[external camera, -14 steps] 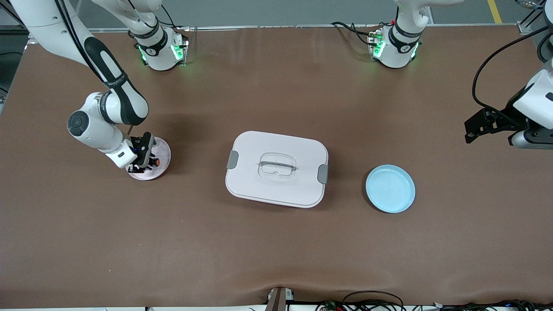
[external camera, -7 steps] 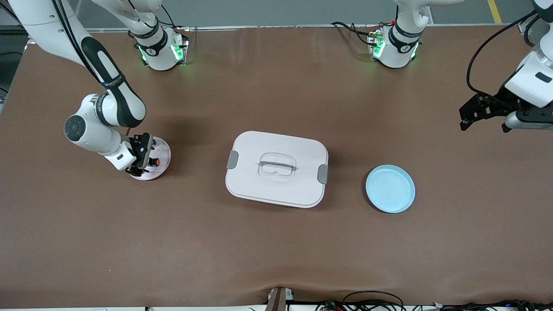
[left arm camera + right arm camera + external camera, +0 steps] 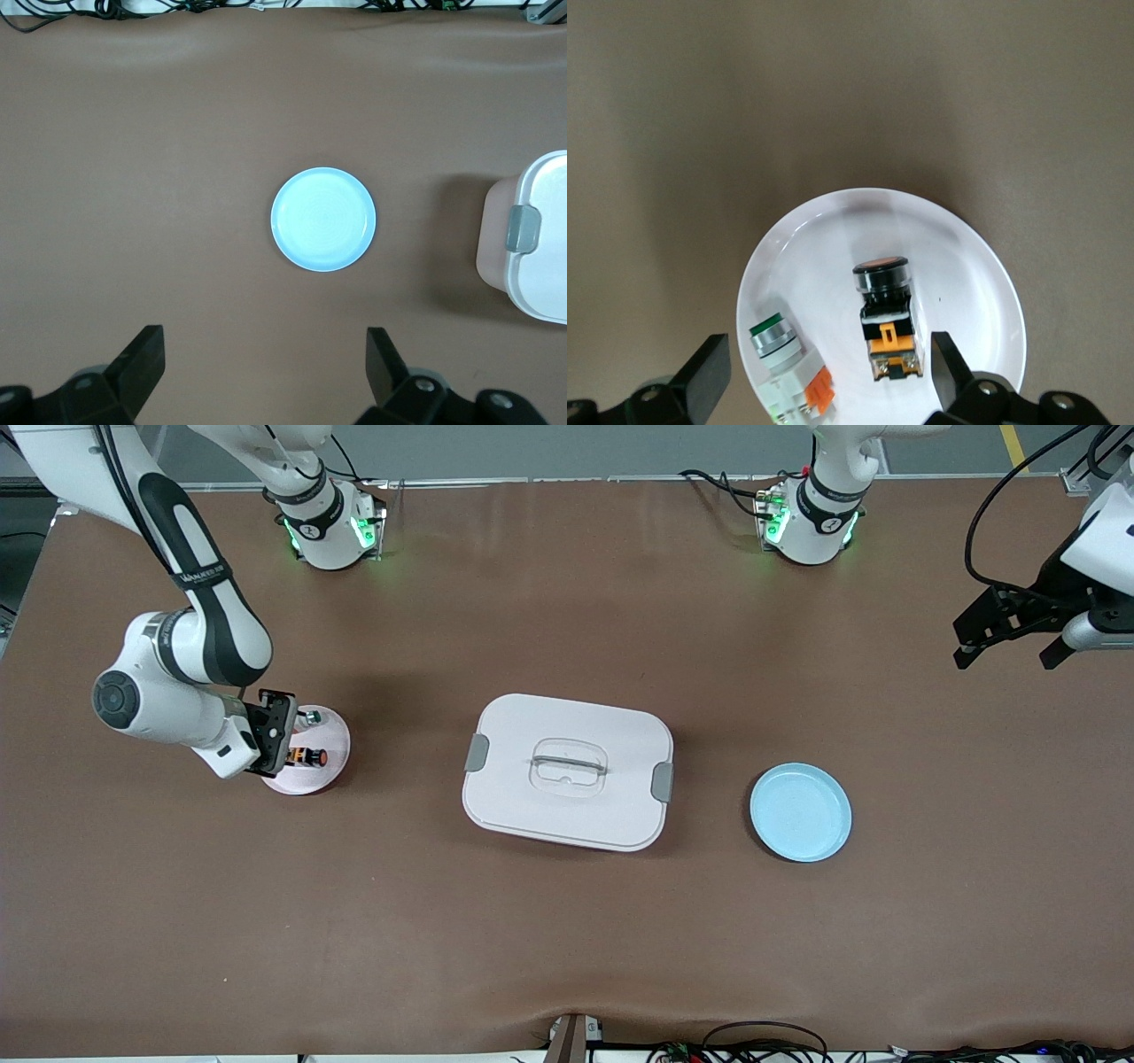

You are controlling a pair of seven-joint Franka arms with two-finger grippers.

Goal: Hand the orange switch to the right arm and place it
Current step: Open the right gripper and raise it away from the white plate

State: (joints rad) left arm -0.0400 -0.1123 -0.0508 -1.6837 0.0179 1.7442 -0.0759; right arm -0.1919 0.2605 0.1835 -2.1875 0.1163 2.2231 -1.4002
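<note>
Centrally on the brown table (image 3: 567,957) sits the white lidded box (image 3: 568,771), with a clear handle on top and grey latches at its two ends. At about 3 o'clock from the box lies the blue plate (image 3: 801,812), bare, seen also in the left wrist view (image 3: 323,219). At 9 o'clock from the box, toward the right arm's end of the table, is the white dish (image 3: 321,778), which holds two parts.

One is the orange switch (image 3: 309,757), lying on its side in the dish; in the right wrist view (image 3: 886,316) its cap points away from the gripper. Beside it, not touching, lies the green button (image 3: 787,356).

Right arm (image 3: 177,655) reaches down so that the right gripper (image 3: 276,737) hangs a short way above the dish, jaws spread wide and gripping nothing.

Left gripper (image 3: 1010,633) is up over the bare table at the left arm's end, at roughly 1 o'clock from the plate, jaws wide apart and empty.
</note>
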